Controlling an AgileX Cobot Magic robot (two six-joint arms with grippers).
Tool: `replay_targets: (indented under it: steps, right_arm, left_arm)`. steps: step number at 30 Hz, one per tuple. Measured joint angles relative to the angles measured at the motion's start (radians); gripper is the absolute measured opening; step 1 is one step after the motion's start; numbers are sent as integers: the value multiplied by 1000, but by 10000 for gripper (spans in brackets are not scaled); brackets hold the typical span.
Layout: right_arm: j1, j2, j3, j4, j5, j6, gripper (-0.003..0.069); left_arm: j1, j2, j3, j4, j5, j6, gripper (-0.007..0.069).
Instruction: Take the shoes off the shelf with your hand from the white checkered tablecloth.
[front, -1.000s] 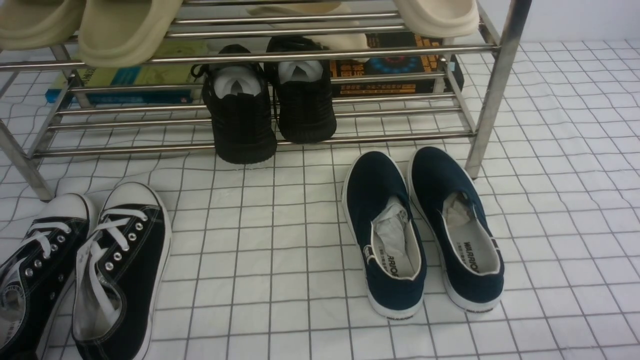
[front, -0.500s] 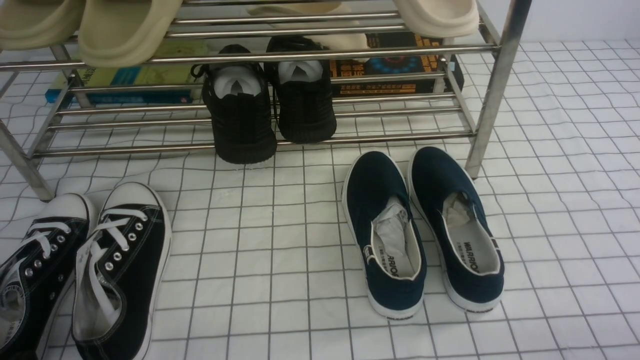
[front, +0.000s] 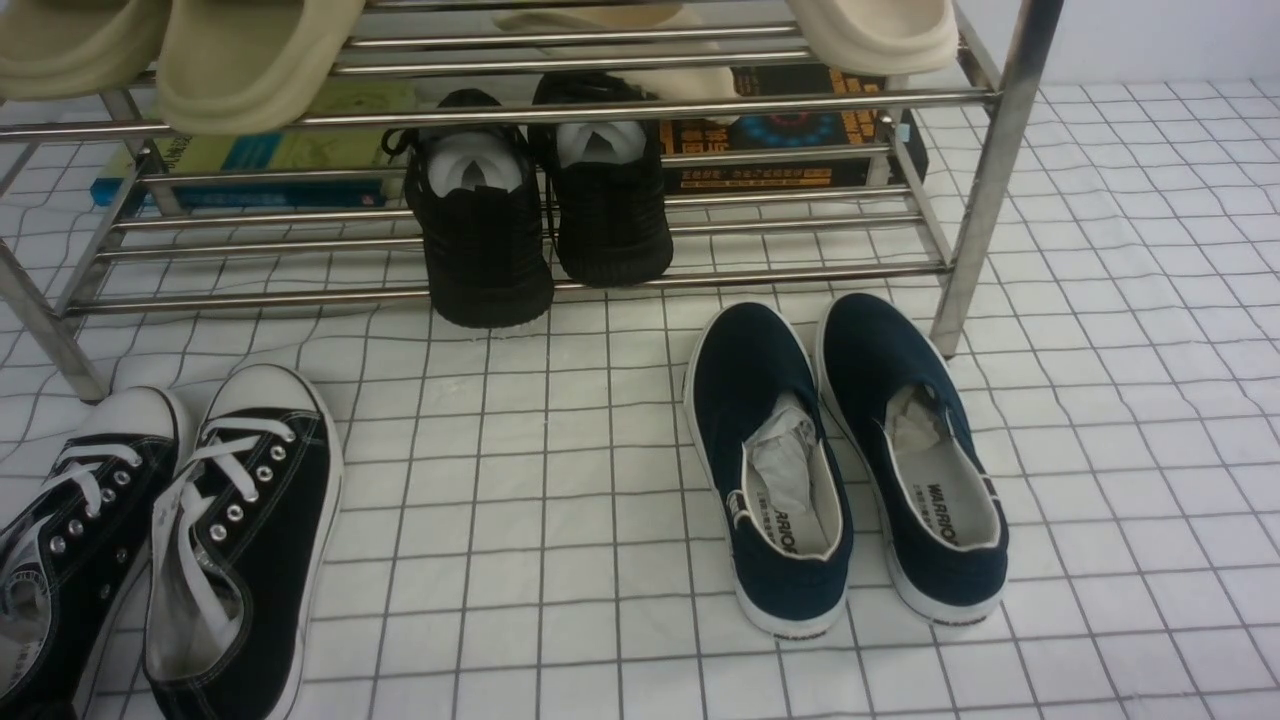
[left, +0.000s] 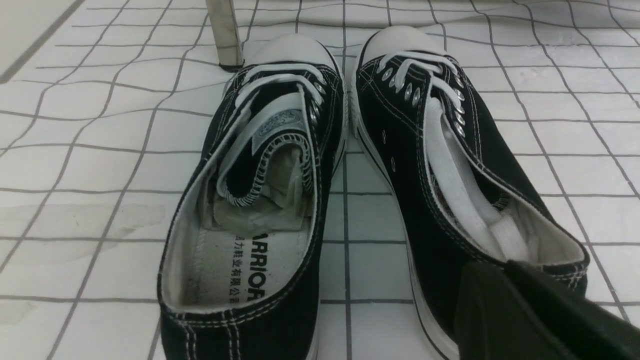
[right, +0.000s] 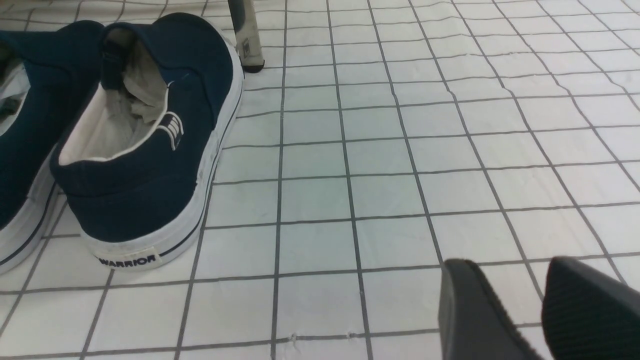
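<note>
Nearest in the front view, at about 8 o'clock, the canvas shoes lie side by side on the checkered cloth covering the bench, toes toward the rack, heels toward the robot. Judging by where they lie, they are already off the rack and set down, so this pair looks finished. In the left wrist view the left gripper shows as dark jaws at the heel of one of the canvas shoes; the jaws overlap the heel rim, but I cannot tell whether they pinch it or only sit in front, nor how wide they stand. Right gripper hangs over bare cloth, jaws slightly parted, nothing between them, well apart from the navy slip-ons, which lie at 4 o'clock on the cloth near a rack leg. Farther off, around 12 o'clock, black knit sneakers rest on the lower bars, heels overhanging the front bar. Beige slippers sit on the tier above. Books lie behind the rack. Left to do, likely: knit pair and slippers, if counted.
</note>
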Motion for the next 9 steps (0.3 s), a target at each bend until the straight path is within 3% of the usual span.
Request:
replay_targets:
  steps: [9]
  right_arm:
    - [0, 0, 0, 0, 0, 0, 239]
  left_arm:
    - [0, 0, 0, 1, 0, 0, 76]
